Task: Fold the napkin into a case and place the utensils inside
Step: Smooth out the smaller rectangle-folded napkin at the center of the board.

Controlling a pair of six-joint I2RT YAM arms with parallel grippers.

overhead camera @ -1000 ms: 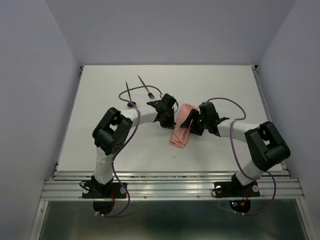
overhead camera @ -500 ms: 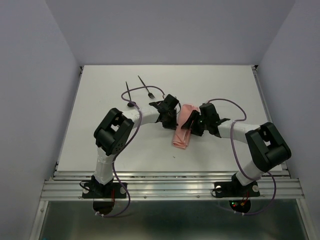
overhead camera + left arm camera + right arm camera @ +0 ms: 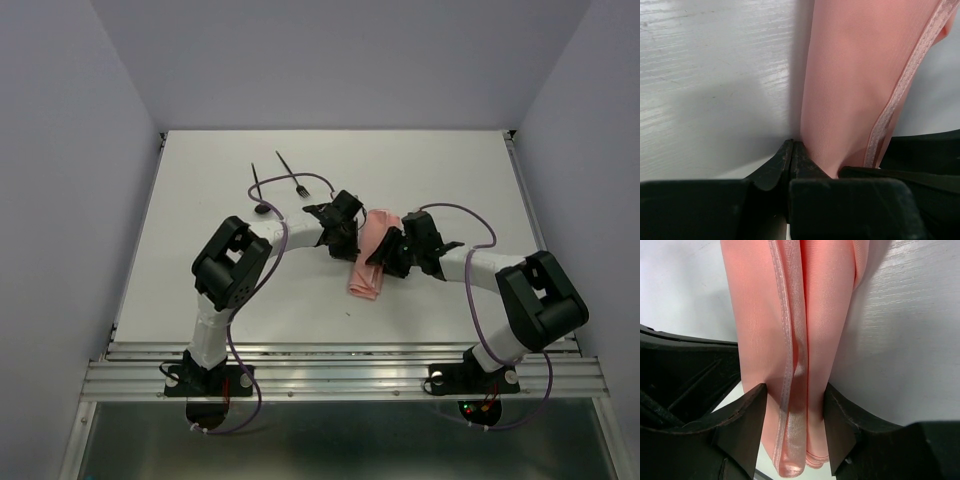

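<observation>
1. Both arms had crept closer around the napkin (image 3: 366,262).
2. Left pincer (image 3: 791,160) was clenched beside its edge; right pincer (image 3: 795,412) straddled the folded strip, not visibly clamped.
3. Folding was underway; utensils (image 3: 280,180) waited beyond it on the bench (image 3: 200,290).

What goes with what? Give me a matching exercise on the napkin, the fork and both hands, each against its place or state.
Things:
1 napkin
2 fork
3 left hand
4 right hand

Places or states:
A open, straddling the cloth
B shut, tips at the cloth's edge
C folded narrow, lying between both hands
D lying apart at the far left, untouched

Pairs: 1-C; 2-D; 3-B; 4-A
</observation>
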